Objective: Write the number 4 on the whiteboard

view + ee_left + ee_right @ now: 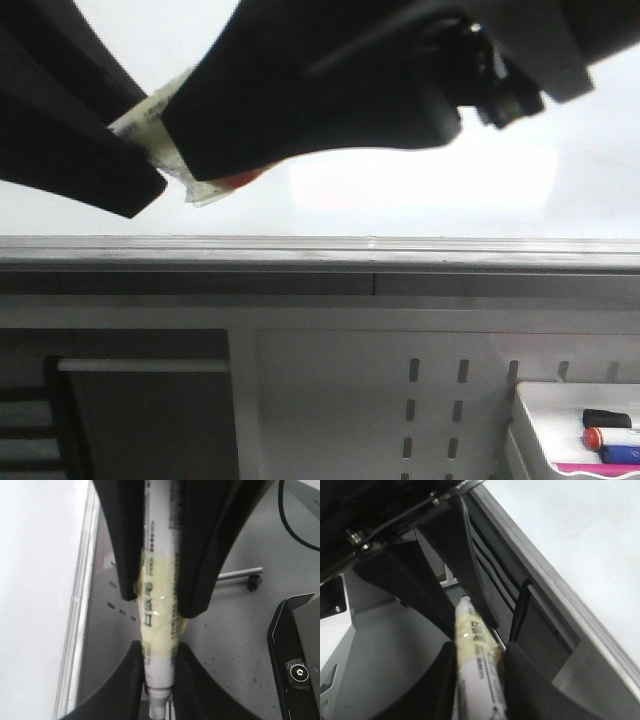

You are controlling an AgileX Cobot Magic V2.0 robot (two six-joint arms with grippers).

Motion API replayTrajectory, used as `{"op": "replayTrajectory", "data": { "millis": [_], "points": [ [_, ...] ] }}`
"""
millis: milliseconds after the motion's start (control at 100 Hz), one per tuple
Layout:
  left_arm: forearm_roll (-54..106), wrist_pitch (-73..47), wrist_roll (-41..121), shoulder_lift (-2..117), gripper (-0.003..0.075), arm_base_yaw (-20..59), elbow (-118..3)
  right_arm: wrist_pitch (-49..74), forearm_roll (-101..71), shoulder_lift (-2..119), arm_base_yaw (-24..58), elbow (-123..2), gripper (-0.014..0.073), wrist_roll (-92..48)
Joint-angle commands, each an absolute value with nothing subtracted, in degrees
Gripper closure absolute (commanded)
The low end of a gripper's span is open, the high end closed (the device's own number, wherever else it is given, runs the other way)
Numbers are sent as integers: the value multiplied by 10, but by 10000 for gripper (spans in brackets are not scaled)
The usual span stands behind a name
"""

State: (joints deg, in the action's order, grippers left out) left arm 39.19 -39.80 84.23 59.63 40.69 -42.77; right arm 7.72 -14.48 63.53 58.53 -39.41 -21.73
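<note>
Board [580, 150] filled the upper front view: big, rigid, glossy, fixed in place, so nothing to grasp there, only a slick face for a pen tip to slide on. Most of it was blocked by the arms, and no 4 showed on any bare patch in any view; I could not tell if a stroke sat behind them. Grey rail [300, 250] ran along the board's lower edge, with the perforated panel [350, 400] below it. Left gripper [157, 680] and right gripper [480, 690] met in front of the board, and both looked clamped on the same marker [150, 115], one toward each end. Tray [530, 410] sat low right, cut off by the frame, with spare pens [610, 437] inside. The marker was light, stiff, smooth plastic, likely to slip or twist, and was wrapped mid-barrel in yellowish tape that probably helped grip. Best hold judged to be on the taped barrel, clear of the tip. Which end was the nib was hard to make out; the wrist views were blurred, the barrel print was unreadable, and whether the cap was on or off I could not tell.
</note>
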Motion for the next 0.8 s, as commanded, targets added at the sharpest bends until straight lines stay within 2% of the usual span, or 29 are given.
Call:
{"op": "replayTrajectory", "data": {
  "millis": [0,130,190,270,390,440,500,570,790],
  "points": [
    [448,-407,843,586,741,410,-443,33,-141,630,581,-412,668,-222],
    [463,-407,841,586,738,410,-443,32,-141,630,581,-412,664,-222],
    [464,-407,839,586,701,410,-443,35,-141,630,581,-412,664,-222],
    [464,-407,824,584,571,410,-443,43,-141,630,581,-412,664,-222],
    [461,-398,781,565,279,409,-443,65,-141,630,567,-412,664,-222],
    [461,-390,781,547,218,409,-443,72,-141,630,554,-412,664,-222],
    [460,-379,776,522,225,409,-443,76,-141,630,532,-412,664,-222],
    [442,-359,746,485,271,409,-443,76,-141,630,503,-412,662,-222],
    [383,-231,500,336,514,381,-394,71,-141,631,395,-428,653,-222]
  ]
}}
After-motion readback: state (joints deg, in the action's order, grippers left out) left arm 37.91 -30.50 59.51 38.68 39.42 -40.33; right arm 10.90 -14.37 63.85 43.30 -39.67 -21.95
